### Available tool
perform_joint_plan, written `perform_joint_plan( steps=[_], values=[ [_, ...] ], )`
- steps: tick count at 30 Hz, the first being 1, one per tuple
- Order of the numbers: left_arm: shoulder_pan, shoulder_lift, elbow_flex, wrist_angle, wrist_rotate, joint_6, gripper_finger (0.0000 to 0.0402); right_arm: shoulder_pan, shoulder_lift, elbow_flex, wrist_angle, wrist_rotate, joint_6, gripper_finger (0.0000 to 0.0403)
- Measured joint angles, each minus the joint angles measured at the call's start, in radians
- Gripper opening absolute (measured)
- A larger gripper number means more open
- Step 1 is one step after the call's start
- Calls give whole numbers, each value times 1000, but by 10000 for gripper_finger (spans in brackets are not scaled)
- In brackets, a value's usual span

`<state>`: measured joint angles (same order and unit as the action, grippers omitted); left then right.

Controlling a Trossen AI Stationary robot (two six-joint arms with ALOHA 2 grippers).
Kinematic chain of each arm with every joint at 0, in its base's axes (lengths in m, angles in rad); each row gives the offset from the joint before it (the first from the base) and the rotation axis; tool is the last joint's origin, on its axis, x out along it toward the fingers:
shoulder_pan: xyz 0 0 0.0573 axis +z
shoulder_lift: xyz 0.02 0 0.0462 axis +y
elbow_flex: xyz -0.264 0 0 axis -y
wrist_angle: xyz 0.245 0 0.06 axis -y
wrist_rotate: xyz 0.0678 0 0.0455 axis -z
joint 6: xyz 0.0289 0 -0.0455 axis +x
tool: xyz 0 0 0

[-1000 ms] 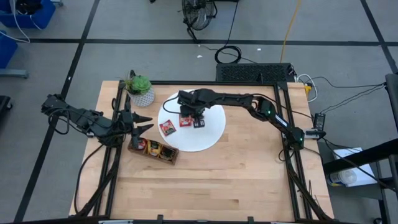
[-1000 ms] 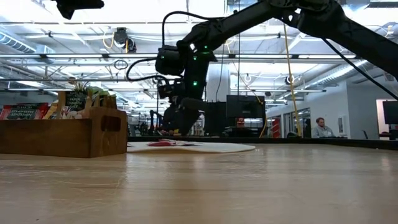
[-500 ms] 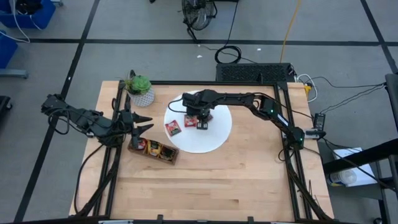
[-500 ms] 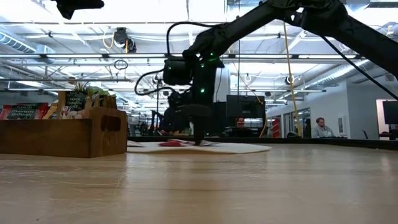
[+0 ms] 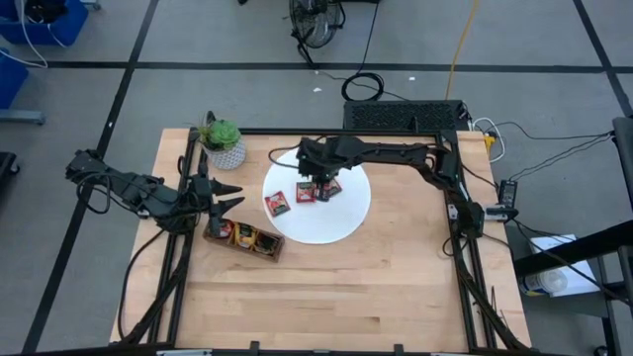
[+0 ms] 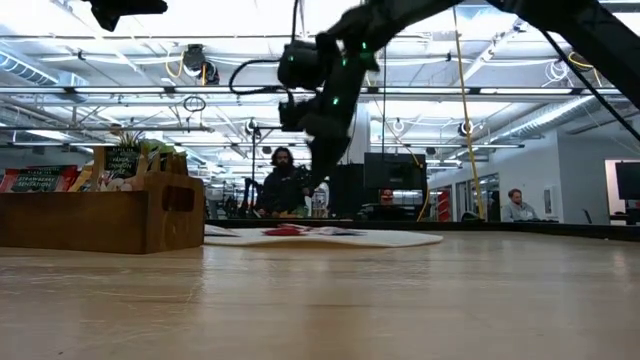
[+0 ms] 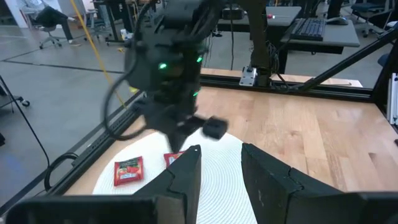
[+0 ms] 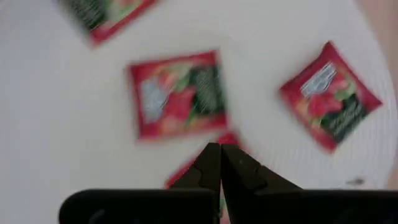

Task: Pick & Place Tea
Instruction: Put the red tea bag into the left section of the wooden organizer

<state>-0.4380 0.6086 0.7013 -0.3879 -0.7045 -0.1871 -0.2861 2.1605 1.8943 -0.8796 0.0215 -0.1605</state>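
Overhead, three red tea sachets (image 5: 280, 204) lie flat on the white disc (image 5: 326, 222) in the upper middle of the high view, in a loose row running left to right, the outer two turned a little off the frame's edges; being square, they show no clear long axis. The right wrist view shows two in full, a third cut off by the top edge and a fourth partly hidden behind the fingers. More sachets stand in the wooden tray (image 5: 244, 238), left of the disc; their number cannot be told. The right gripper (image 5: 315, 181) hangs above the disc's middle, its two fingers pressed together and holding nothing. The left gripper (image 5: 226, 195) waits at the table's left edge beside the tray, fingers apart and empty. One potted plant (image 5: 224, 142) sits at upper left.
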Motion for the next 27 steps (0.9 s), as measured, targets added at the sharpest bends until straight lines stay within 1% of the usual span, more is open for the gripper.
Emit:
perform_joint_plan(
  steps=[2,6,10,13,16,20,23,25,27],
  values=[
    [0,0,0,0,0,0,120,-29,6,-47,80,-19,20,0],
    [0,0,0,0,0,0,120,-98,20,-133,167,-135,92,0],
    [0,0,0,0,0,0,120,-150,19,-200,195,-162,158,0],
    [0,0,0,0,0,0,120,-173,18,-215,164,-232,181,0],
    [0,0,0,0,0,0,120,-179,19,-218,77,-294,185,0],
    [0,0,0,0,0,0,120,-167,-2,-218,-33,-341,176,0],
    [0,0,0,0,0,0,120,-152,-22,-218,-98,-428,155,0],
    [0,0,0,0,0,0,120,-136,-42,-218,-103,-482,120,0],
    [0,0,0,0,0,0,120,-116,-68,-218,-68,-491,65,0]
  ],
)
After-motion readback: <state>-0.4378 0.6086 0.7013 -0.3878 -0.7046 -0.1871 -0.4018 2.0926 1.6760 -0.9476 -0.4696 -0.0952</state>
